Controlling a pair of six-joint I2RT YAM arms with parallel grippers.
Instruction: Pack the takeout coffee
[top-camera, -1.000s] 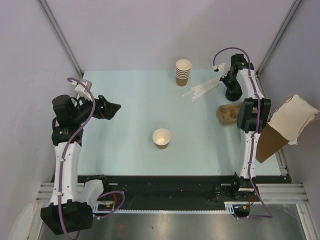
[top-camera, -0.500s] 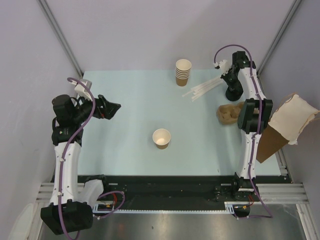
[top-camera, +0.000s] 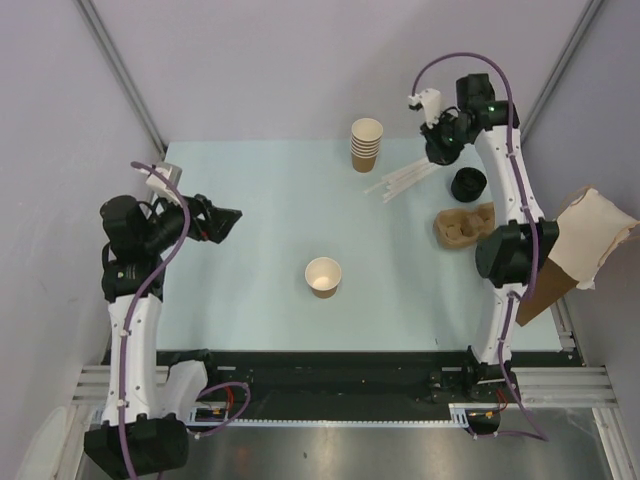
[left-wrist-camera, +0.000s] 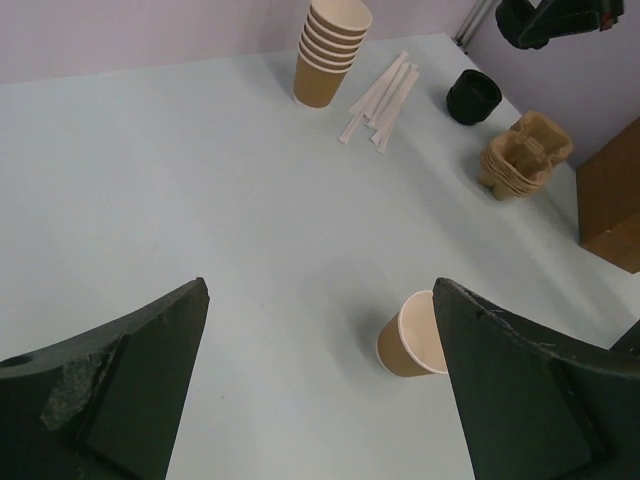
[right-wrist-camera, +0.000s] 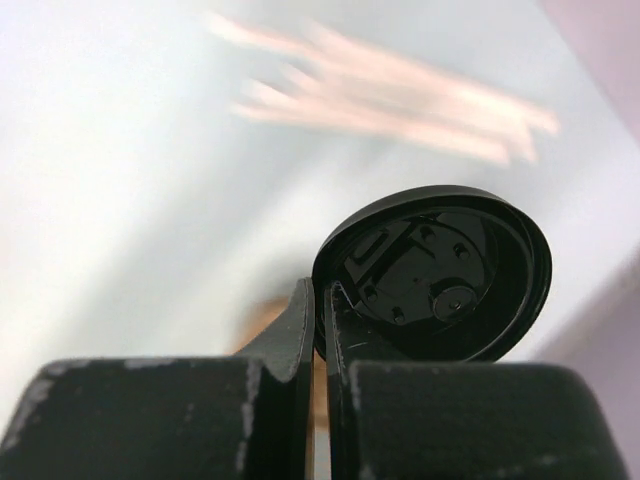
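No cup with a lid on it shows in any view. A single lidless tan paper cup (top-camera: 323, 276) stands upright mid-table; it also shows in the left wrist view (left-wrist-camera: 412, 336). My right gripper (top-camera: 438, 150) is raised at the back right, above the white sticks. It is shut on the rim of a round black plastic lid (right-wrist-camera: 440, 270), whose underside faces the right wrist camera; the gripper (right-wrist-camera: 322, 300) pinches its edge. My left gripper (top-camera: 228, 218) is open and empty at the table's left, well left of the cup, with the cup just inside its right finger in the left wrist view (left-wrist-camera: 320, 290).
A black stack of lids (top-camera: 468, 184) sits at the back right, with brown pulp trays (top-camera: 462, 226) in front of it. A stack of lidless cups (top-camera: 366, 144) and white sticks (top-camera: 405, 178) lie at the back. A brown paper bag (top-camera: 560, 262) lies at the right edge.
My right gripper has risen off the black lid stack with one lid in it and moved back and left. The left arm has shifted only slightly.
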